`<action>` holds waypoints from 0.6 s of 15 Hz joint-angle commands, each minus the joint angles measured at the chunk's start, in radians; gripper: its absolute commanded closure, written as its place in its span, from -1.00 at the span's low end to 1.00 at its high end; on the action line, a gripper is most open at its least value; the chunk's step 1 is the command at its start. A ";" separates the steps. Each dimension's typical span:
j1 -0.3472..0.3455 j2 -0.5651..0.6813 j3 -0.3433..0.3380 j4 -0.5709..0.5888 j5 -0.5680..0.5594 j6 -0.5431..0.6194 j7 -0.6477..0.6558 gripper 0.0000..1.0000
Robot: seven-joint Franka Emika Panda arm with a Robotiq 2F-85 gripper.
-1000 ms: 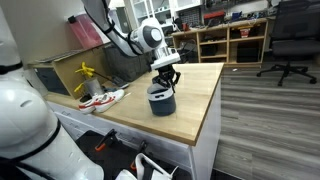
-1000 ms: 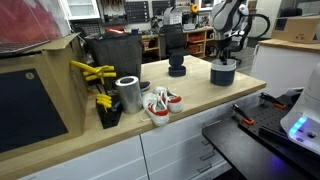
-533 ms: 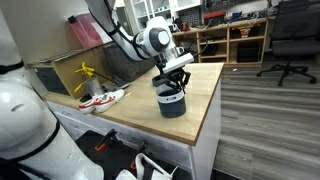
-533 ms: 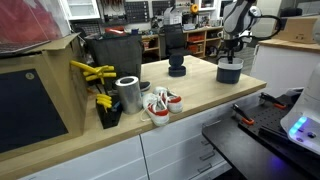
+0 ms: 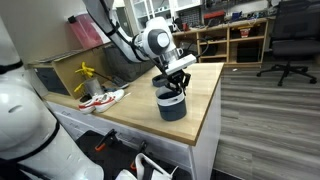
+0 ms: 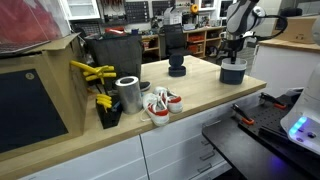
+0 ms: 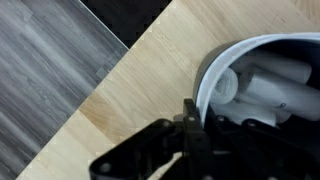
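A long wooden desk [image 5: 128,112] on white cabinets fills both exterior views [image 6: 200,96]. In the wrist view its pale planks end in a slanted edge, with the grey floor [image 7: 45,70] beyond. The white robot arm [image 5: 124,38] reaches over the desk from behind and bends down at its round wrist joint. A black office chair [image 5: 290,40] stands well apart on the floor.

The grey cup [image 5: 172,105] stands upright near the desk's end, close to the edge, and it is seen far back in an exterior view [image 6: 233,72]. Its white inner wall [image 7: 213,80] curves through the wrist view.

At the other end of the desk lie a pair of white and red shoes [image 6: 160,103], also seen in an exterior view [image 5: 102,98]. A metal can [image 6: 128,94] stands just beside them. A yellow tool [image 6: 92,72] pokes out behind the can, and a small dark pot [image 6: 177,68] stands between the shoes and the cup.

The claw [image 5: 175,88] hangs straight above the cup [image 6: 234,60]. In the wrist view the claw [image 7: 190,115] is narrow, with its dark fingers pinched on the cup's rim, one on each side of the wall. Inside the cup lie several white rolls [image 7: 270,85], packed together.
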 commanded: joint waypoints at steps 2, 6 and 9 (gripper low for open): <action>-0.002 -0.036 0.001 -0.039 0.022 -0.036 -0.086 -0.03; 0.012 -0.075 -0.003 -0.045 0.007 -0.093 -0.079 -0.64; 0.018 -0.129 -0.009 -0.069 -0.018 -0.122 -0.081 -0.99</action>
